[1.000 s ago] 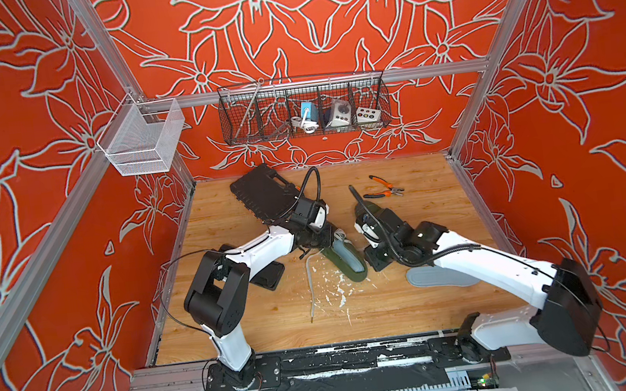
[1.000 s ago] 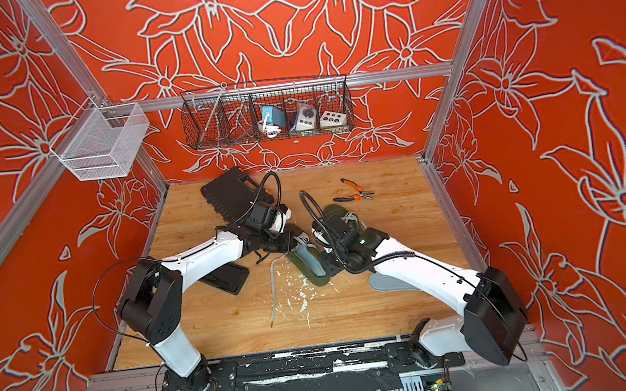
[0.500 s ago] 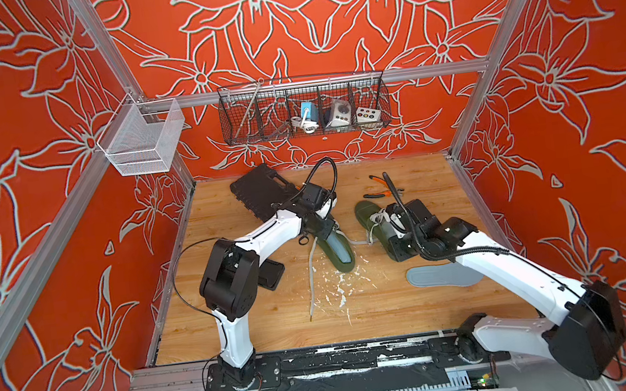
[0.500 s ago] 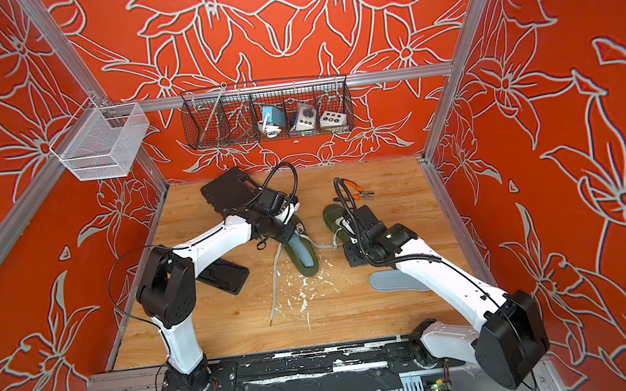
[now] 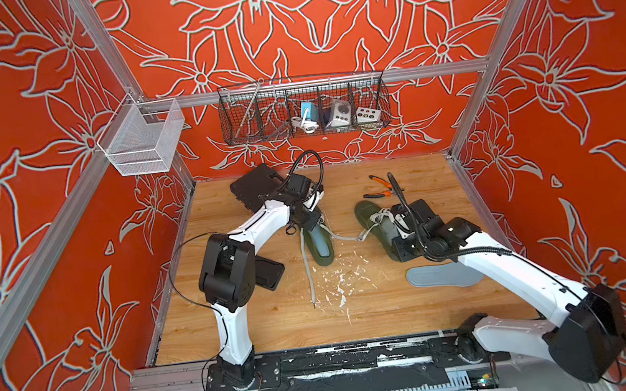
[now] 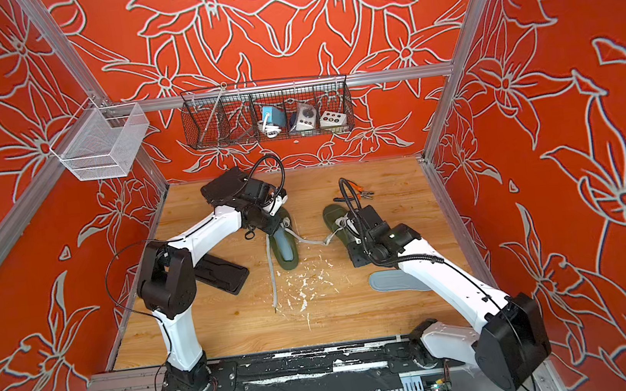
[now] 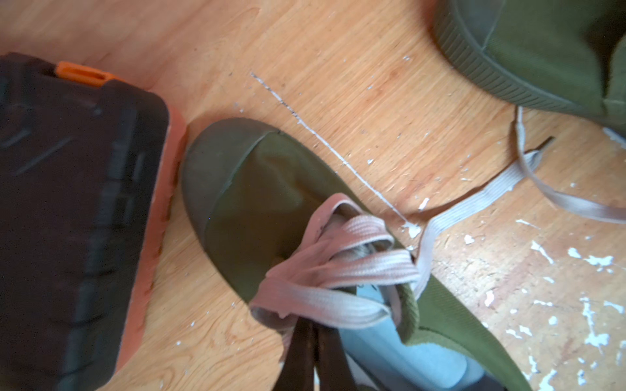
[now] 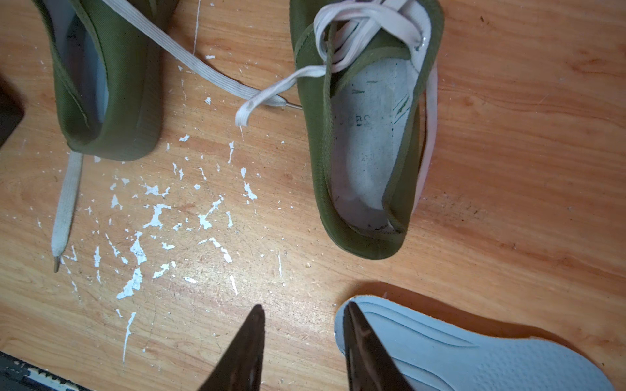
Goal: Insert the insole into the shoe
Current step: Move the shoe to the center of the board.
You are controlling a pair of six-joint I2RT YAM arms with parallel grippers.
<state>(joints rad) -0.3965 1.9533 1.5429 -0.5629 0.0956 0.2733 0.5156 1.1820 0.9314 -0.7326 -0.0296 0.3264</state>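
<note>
In both top views one green shoe (image 5: 322, 253) already holds a blue-grey insole (image 5: 319, 240). The second shoe (image 5: 370, 216), at its 3 o'clock, looks unfilled, and the loose insole (image 5: 445, 275) lies flat on the table (image 5: 261, 322) at that shoe's 5 o'clock. In the left wrist view the left gripper (image 7: 315, 342) has its fingers pressed together, tucked under the filled shoe's laces (image 7: 338, 270). In the right wrist view the right gripper (image 8: 301, 311) stands parted and empty, one finger over the loose insole's tip; lifting and seating it remain to do.
</note>
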